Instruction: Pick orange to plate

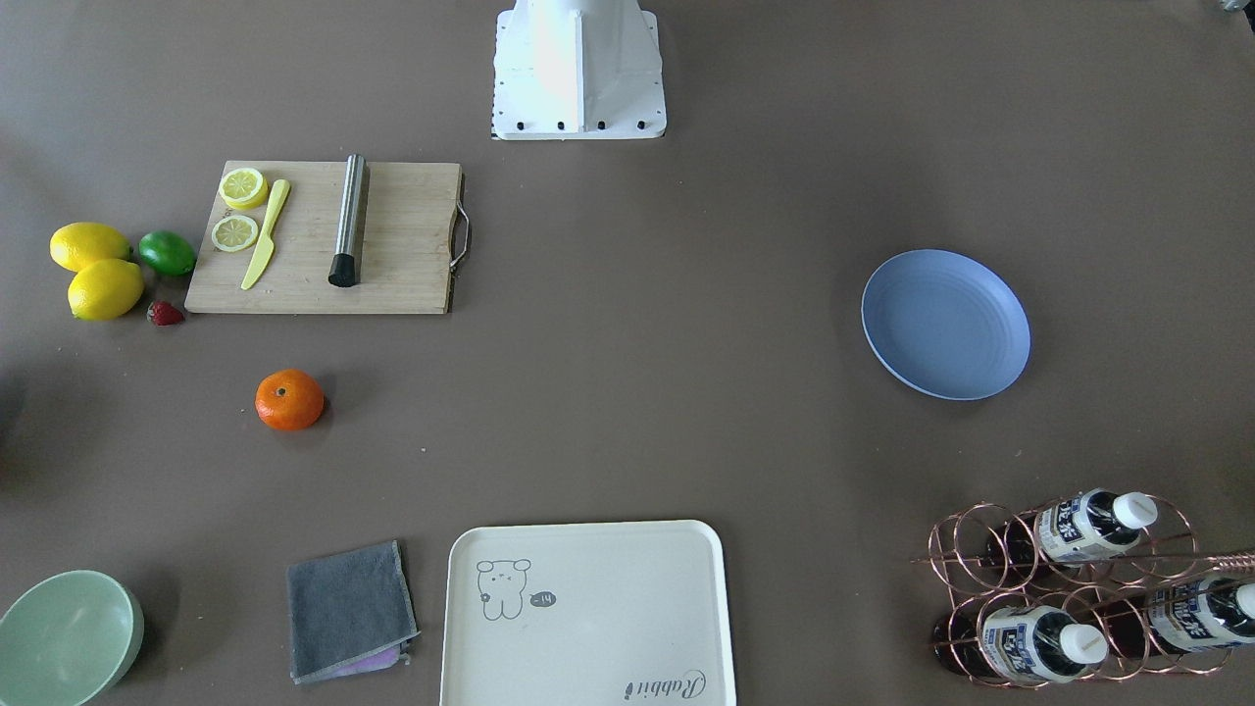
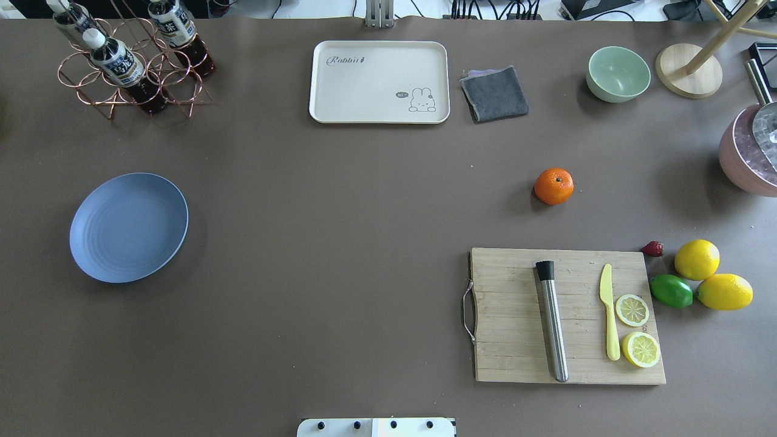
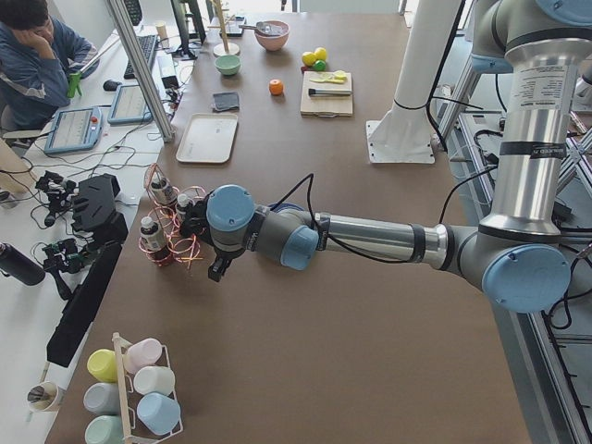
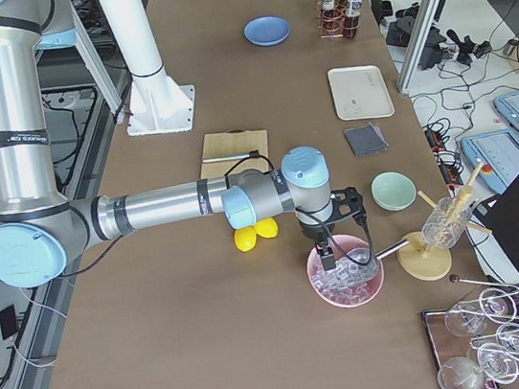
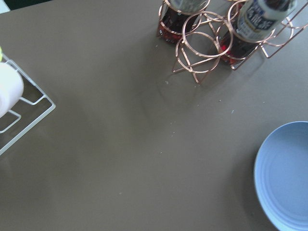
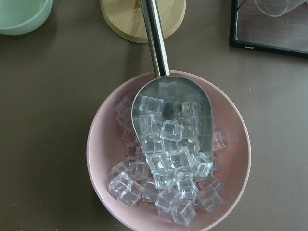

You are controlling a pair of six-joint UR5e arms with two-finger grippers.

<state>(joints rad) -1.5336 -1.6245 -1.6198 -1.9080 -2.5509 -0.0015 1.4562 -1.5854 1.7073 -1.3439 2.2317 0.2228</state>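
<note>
Sitting alone on the bare brown table (image 2: pixel 340 212), the orange (image 2: pixel 553 186) is lying well apart from both arms, with open space all round it, which looks meant to give an easy approach from above. The right pincer (image 4: pixel 329 257) is hanging over a pink bowl (image 6: pixel 96 144) of ice cubes and a metal scoop (image 6: pixel 154 43) at the table's end. From there the orange is lying inward past the lemons (image 2: pixel 697 259). The left pincer (image 3: pixel 218 266) is hovering beside the wire bottle rack (image 5: pixel 202 48), and the plate (image 2: pixel 128 227) is lying near it, just entering its wrist view. Both pincers are wide open, and neither seems to be carrying anything. Fruit and plate are lying at opposite ends, so a long carry or a hand-over is probably coming. The cover is looking matte, flat and even. A seated operator (image 3: pixel 32 51), screens and cables are lining the room's far side.
</note>
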